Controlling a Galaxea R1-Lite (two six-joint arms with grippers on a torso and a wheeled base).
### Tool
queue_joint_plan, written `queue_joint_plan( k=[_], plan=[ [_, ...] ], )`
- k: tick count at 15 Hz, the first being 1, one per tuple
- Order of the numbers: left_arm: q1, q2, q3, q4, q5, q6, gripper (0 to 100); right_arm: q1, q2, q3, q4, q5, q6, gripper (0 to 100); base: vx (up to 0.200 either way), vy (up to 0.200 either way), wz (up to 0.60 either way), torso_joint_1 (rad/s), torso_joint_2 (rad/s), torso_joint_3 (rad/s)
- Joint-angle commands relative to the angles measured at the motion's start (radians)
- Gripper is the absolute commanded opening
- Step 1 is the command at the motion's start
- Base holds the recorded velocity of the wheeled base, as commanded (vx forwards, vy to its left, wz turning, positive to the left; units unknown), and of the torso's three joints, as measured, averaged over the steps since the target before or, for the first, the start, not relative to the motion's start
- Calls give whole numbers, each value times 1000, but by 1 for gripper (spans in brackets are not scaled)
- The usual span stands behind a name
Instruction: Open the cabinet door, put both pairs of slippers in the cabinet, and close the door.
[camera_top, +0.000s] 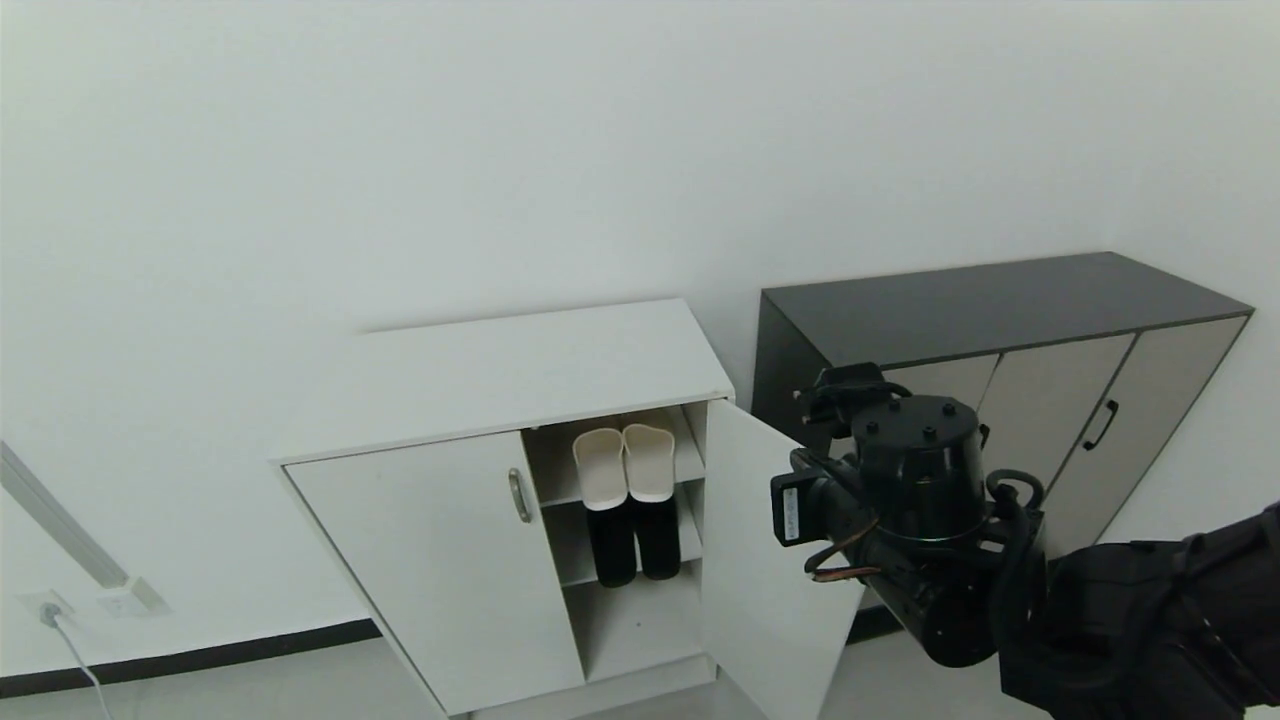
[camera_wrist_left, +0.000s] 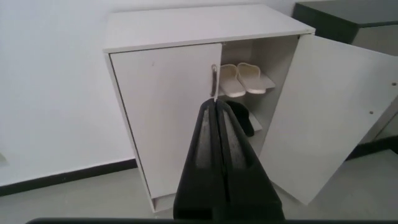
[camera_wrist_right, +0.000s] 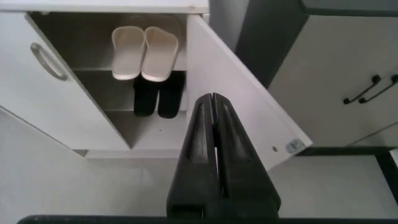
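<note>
White foam slippers (camera_top: 625, 465), a pair laid side by side, sit on the upper shelf of a low white wooden cabinet (camera_top: 520, 365). A pair of black slippers (camera_top: 635, 540) rests on the shelf directly beneath them. The cabinet's right-hand white door (camera_top: 770, 560) stands swung wide on its hinges. Its left-hand white door (camera_top: 440, 570) is closed, and the curved metal handle (camera_top: 519, 495) sits at its inner edge.

The robot's right gripper (camera_wrist_right: 214, 99) hangs near the open door's outer side, its two black fingers pressed together and holding nothing. No contact with the panel can be made out. The left gripper (camera_wrist_left: 214, 104) points toward the closed door near the handle, well apart from the cabinet, and its fingers are likewise pinched together and empty.

A dark grey cabinet with pale doors (camera_top: 1000, 300) stands just beside the white one against the plain white wall. A wall socket with a grey cable (camera_top: 45, 607) sits low on the wall at far left.

Judging by the scene, the opening and both stowing steps look complete. What appears left is closing the open door, most likely a push from the right arm.
</note>
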Motion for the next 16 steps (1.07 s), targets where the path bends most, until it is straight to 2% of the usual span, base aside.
queue_joint_plan(
  k=[1,4,10,13,16],
  plan=[
    [0,1,0,0,1,-1,0,-6,10,1,-3,0,-1,0,0,0,0,0,0,0],
    [0,1,0,0,1,-1,0,-20,7,13,-3,0,-1,0,0,0,0,0,0,0],
    [0,1,0,0,1,-1,0,-31,17,18,-7,3,-5,0,-200,0,0,0,7,3],
    [0,1,0,0,1,2,0,-37,42,13,-26,1,-18,0,0,0,0,0,0,0],
    [0,1,0,0,1,2,0,-86,96,-41,-66,11,-27,0,0,0,0,0,0,0]
  ],
)
